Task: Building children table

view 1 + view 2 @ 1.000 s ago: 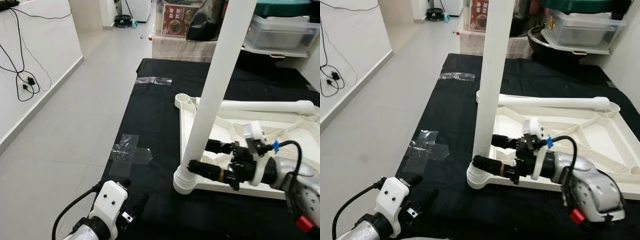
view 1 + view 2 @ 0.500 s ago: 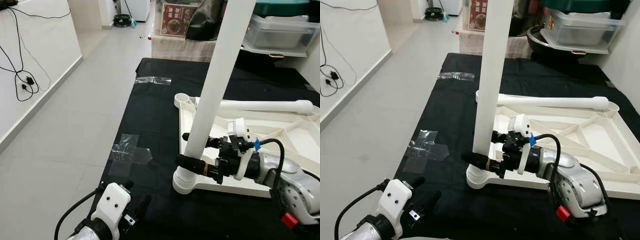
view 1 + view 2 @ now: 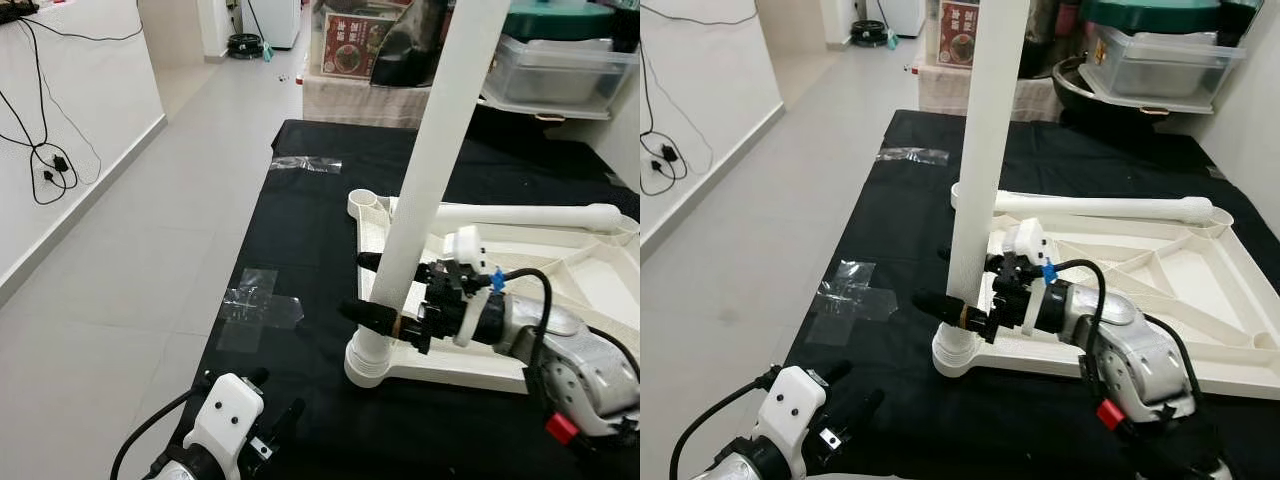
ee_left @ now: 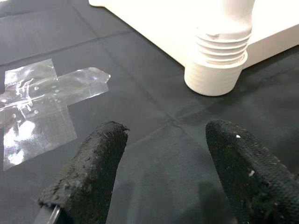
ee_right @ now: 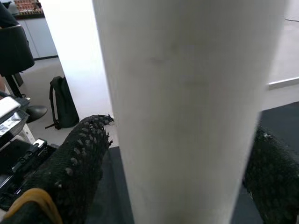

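Note:
A white children's table top lies upside down on a black mat. One white leg stands upright in the threaded corner socket nearest me. A second leg lies across the far rim. My right gripper is open and straddles the upright leg low down, one finger on each side, close to its surface. My left gripper hangs open low at the mat's near left corner, holding nothing. The socket lies ahead of it.
A clear tape cross is stuck on the mat left of the socket, and another strip lies farther back. Boxes and a plastic bin crowd the far end. Grey floor and a white wall with cables are on the left.
My right gripper has slid leftward so that its fingers now reach past the upright leg on both sides. The left arm has sunk slightly lower in view.

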`<state>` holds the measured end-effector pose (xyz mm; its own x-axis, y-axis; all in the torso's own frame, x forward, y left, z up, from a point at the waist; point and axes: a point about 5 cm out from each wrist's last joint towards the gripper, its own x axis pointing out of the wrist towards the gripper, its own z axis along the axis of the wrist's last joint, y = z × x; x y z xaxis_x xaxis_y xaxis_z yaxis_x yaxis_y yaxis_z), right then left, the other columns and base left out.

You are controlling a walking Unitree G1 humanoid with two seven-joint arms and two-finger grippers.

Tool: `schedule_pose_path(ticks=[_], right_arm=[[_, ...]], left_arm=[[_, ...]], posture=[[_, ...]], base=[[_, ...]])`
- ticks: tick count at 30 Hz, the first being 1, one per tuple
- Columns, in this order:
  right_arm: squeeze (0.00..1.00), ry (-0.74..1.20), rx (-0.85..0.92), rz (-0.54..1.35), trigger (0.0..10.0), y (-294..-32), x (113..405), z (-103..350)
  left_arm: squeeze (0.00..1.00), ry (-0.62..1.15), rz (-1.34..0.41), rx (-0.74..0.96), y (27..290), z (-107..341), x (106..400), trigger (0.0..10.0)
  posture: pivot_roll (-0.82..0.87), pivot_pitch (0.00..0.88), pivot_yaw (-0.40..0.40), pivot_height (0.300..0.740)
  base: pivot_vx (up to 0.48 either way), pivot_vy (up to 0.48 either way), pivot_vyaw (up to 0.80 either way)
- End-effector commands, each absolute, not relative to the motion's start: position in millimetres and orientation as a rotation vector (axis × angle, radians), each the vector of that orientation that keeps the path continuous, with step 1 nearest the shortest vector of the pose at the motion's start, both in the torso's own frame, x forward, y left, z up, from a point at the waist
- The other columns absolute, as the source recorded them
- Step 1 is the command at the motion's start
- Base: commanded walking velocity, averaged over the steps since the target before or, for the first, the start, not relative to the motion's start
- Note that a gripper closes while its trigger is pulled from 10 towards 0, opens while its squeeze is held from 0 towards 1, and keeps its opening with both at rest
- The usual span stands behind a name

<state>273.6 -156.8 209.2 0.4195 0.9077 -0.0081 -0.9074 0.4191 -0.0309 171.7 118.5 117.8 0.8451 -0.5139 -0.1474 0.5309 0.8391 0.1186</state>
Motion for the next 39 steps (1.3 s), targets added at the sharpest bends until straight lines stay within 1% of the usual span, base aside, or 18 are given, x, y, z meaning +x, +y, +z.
schedule_pose_path(ticks=[1, 5, 12, 13, 14, 15, 22, 28, 29, 30, 31, 32, 34, 37, 38, 39], right_arm=[[0.0, -0.017, -0.032, 1.142, 10.0, -154, 274, 208], [0.0, -0.03, -0.029, 1.146, 10.0, -149, 274, 207], [0.0, -0.025, -0.028, 1.142, 10.0, -147, 276, 205], [0.0, -0.025, -0.028, 1.129, 4.3, -148, 277, 204], [0.0, -0.025, -0.028, 1.129, 4.3, -148, 277, 204], [0.0, -0.023, -0.027, 1.116, 0.0, -148, 279, 204], [0.0, -0.03, -0.028, 1.054, 0.0, -149, 285, 201], [0.0, -0.018, -0.027, 1.029, 0.0, -147, 282, 195], [0.0, -0.011, -0.04, 0.995, 0.0, -147, 282, 193], [0.0, -0.007, -0.049, 0.97, 0.0, -147, 282, 191], [0.0, -0.018, -0.043, 0.887, 0.0, -149, 284, 191], [0.0, -0.018, -0.043, 0.887, 0.0, -149, 284, 191], [0.0, -0.043, -0.037, 0.747, 0.0, -152, 288, 192], [0.0, -0.053, -0.044, 0.707, 0.0, -153, 288, 192], [0.0, -0.067, -0.057, 0.645, 0.0, -154, 287, 190], [0.0, -0.089, -0.048, 0.51, 0.0, -156, 284, 187]], left_arm=[[0.0, 0.132, -0.57, 0.172, 118, 113, 169, 10.0], [0.0, 0.131, -0.568, 0.175, 118, 113, 169, 10.0], [0.0, 0.131, -0.567, 0.176, 118, 113, 169, 10.0], [0.0, 0.131, -0.566, 0.175, 118, 113, 169, 10.0], [0.0, 0.131, -0.566, 0.175, 118, 113, 169, 10.0], [0.0, 0.131, -0.566, 0.175, 118, 113, 169, 10.0], [0.0, 0.134, -0.572, 0.178, 118, 113, 170, 10.0], [0.0, 0.135, -0.546, 0.162, 121, 115, 171, 10.0], [0.0, 0.135, -0.527, 0.146, 123, 116, 173, 10.0], [0.0, 0.136, -0.516, 0.135, 124, 116, 174, 10.0], [0.0, 0.132, -0.511, 0.137, 125, 117, 176, 10.0], [0.0, 0.132, -0.511, 0.137, 125, 117, 176, 10.0], [0.0, 0.131, -0.51, 0.141, 125, 117, 177, 10.0], [0.0, 0.131, -0.511, 0.142, 125, 117, 177, 10.0], [0.0, 0.128, -0.52, 0.147, 125, 117, 177, 10.0], [0.0, 0.126, -0.527, 0.151, 125, 117, 178, 10.0]], posture=[[0.12, 0.032, -0.077, 0.74], [0.12, 0.03, -0.077, 0.74], [0.12, 0.039, -0.076, 0.74], [0.12, 0.037, -0.076, 0.74], [0.12, 0.037, -0.076, 0.74], [0.12, 0.038, -0.076, 0.74], [0.12, 0.047, -0.074, 0.74], [0.12, 0.054, -0.076, 0.74], [0.11, 0.077, -0.072, 0.74], [0.11, 0.077, -0.072, 0.74], [0.1, 0.073, -0.069, 0.74], [0.1, 0.073, -0.069, 0.74], [0.1, 0.077, -0.072, 0.74], [0.1, 0.077, -0.072, 0.74], [0.1, 0.075, -0.066, 0.74], [0.1, 0.076, -0.067, 0.74]], base=[[0.0, 0.0, 0.0], [0.0, 0.0, 0.0], [0.0, 0.0, 0.0], [0.0, 0.0, 0.0], [0.0, 0.0, 0.0], [0.0, 0.0, 0.0], [0.0, 0.0, 0.0], [0.0, 0.0, 0.0], [0.0, 0.0, 0.0], [0.0, 0.0, 0.0], [0.0, 0.0, 0.0], [0.0, 0.0, 0.0], [0.0, 0.0, 0.0], [0.0, 0.0, 0.0], [0.0, 0.0, 0.0], [0.0, 0.0, 0.0]])
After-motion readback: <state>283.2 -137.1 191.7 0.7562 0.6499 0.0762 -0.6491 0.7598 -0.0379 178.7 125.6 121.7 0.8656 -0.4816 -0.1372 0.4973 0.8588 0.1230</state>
